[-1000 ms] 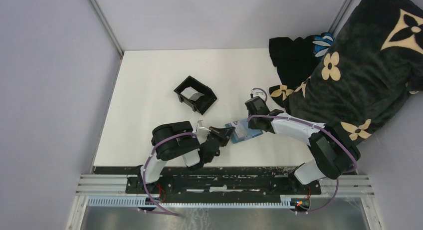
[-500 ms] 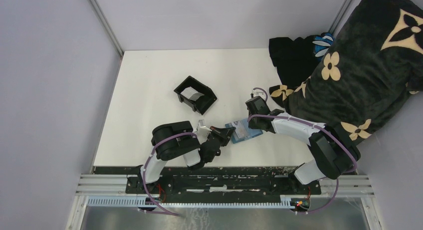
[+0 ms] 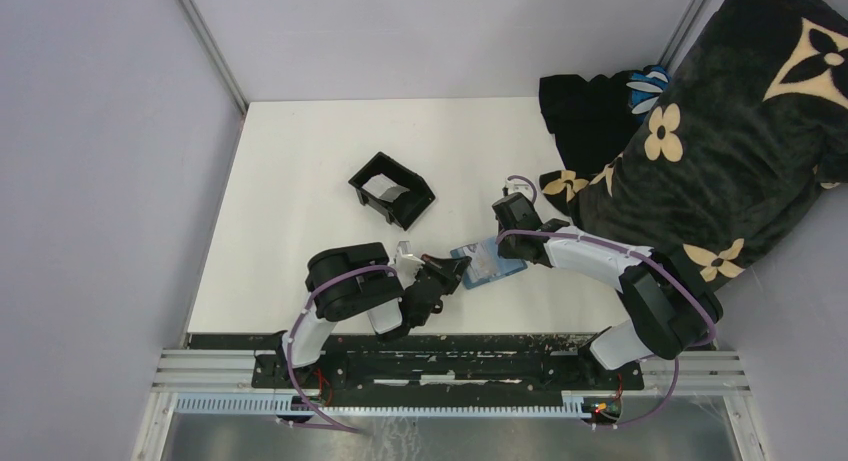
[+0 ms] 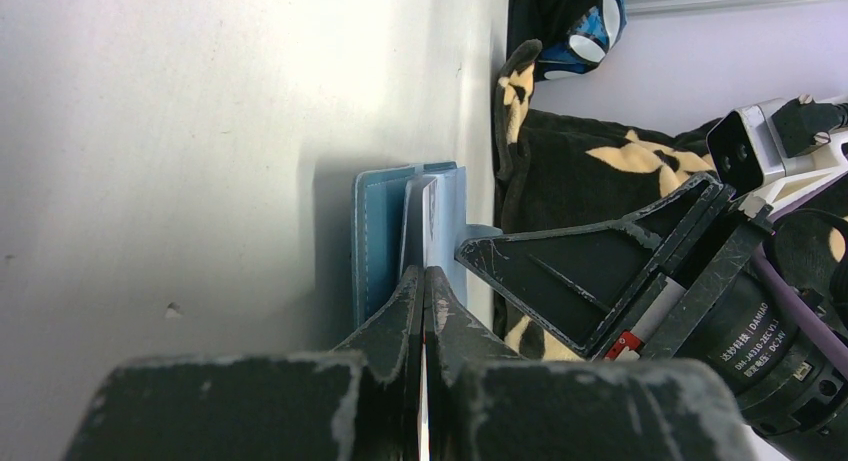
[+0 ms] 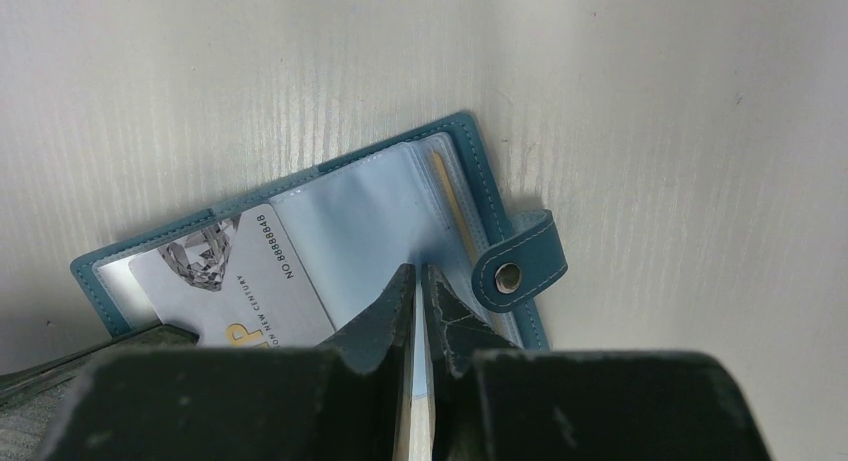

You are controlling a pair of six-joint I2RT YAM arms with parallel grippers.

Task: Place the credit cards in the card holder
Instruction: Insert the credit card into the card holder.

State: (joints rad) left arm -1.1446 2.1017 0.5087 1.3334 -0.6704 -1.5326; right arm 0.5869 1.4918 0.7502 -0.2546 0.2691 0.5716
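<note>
One card holder (image 3: pixel 490 264) lies open on the worktop (image 3: pixel 300 161), the right pincer (image 5: pixel 418 273) pinching its clear sleeve (image 5: pixel 350 211), the left pincer (image 4: pixel 424 276) pinching one credit card (image 5: pixel 215 271) over it. Nothing has visibly moved since earlier.

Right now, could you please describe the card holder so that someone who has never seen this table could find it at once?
On the white table, look near the middle, slightly toward the front, between the two pincers. The card holder is open there: a flat teal wallet with a snap tab, unlike the black open-topped box farther back.
</note>
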